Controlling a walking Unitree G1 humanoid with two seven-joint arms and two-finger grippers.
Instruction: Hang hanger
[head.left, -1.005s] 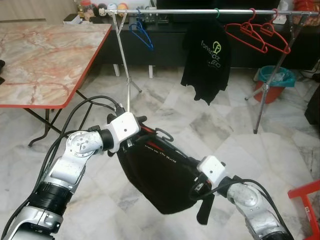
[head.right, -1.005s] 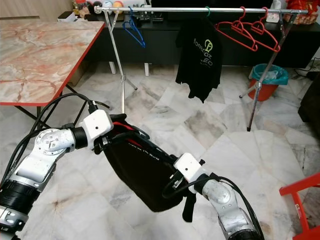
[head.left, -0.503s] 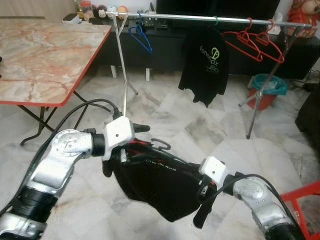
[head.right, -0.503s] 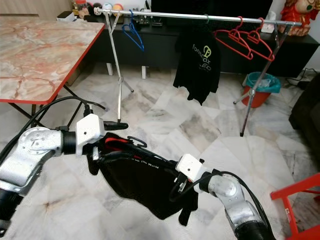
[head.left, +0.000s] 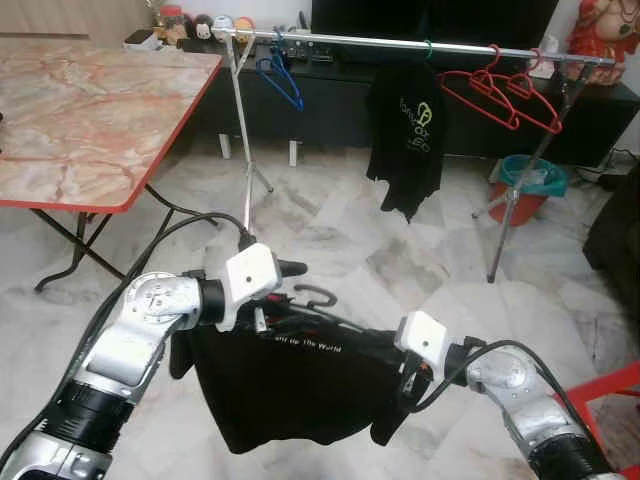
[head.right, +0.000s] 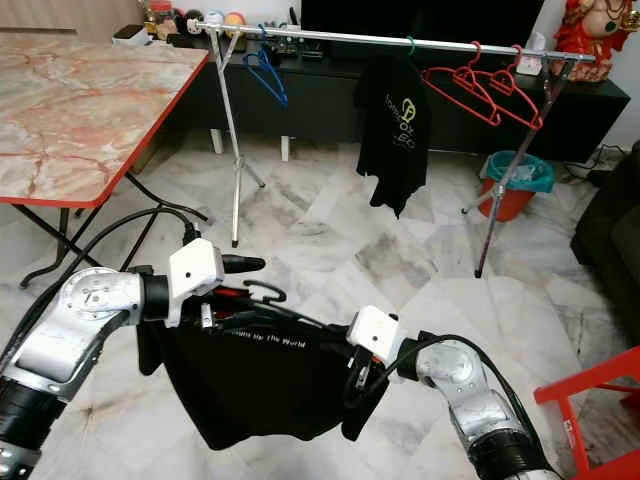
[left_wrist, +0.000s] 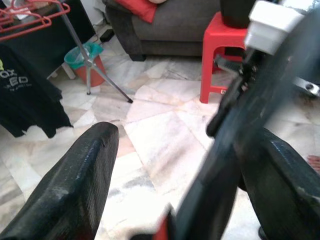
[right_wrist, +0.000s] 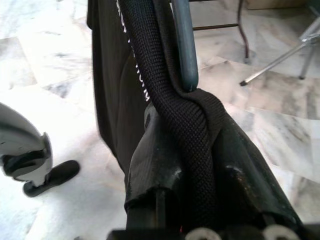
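The left arm reaches forward from the lower left, elbow bent, forearm angled inward across the body. The left end effector (head.left: 270, 300) sits at one end of the hanger (head.left: 318, 298); one black finger (head.left: 290, 268) points forward above it. In the left wrist view the two fingers (left_wrist: 75, 187) stand apart, with the hanger passing between them; whether they clamp it cannot be told.

The hanger is held roughly level between the two arms, low over the marble floor (head.left: 400, 250), its hook upward. A black shirt (head.left: 290, 385) with white lettering hangs from it.

The right arm comes in from the lower right, forearm angled inward. The right end effector (head.left: 408, 372) is closed on the shirt's collar fabric only, with the hanger's other end just beyond the fingertips.

Beyond, a clothes rail (head.left: 400, 44) carries a blue hanger (head.left: 283, 72), another black shirt (head.left: 415, 130) and red hangers (head.left: 500, 92). A marble-patterned surface (head.left: 90, 110) stands at far left.
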